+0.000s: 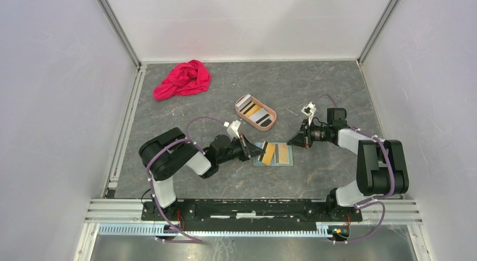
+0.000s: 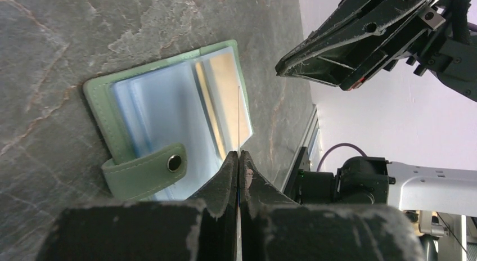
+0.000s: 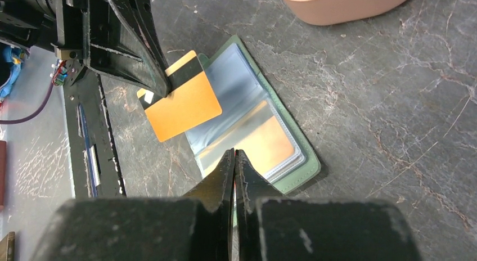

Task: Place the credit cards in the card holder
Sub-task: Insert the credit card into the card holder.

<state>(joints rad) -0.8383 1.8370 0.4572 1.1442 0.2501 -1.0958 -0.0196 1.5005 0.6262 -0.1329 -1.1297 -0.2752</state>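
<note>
Bright, even overhead light, faint soft shadows, blurred close foreground

The dark grey, marble-veined table (image 1: 315,86) carries a crumpled red cloth (image 1: 183,80) at its far left, a pinkish-tan oval tray (image 3: 337,10) near the middle, and the sage-green card holder (image 1: 284,154) lying open just beside the tray, on its near side.

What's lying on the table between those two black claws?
The open green card holder lies between the left claw and the right claw, with the orange card that the left claw pinches hanging over it. The top view shows this.
</note>
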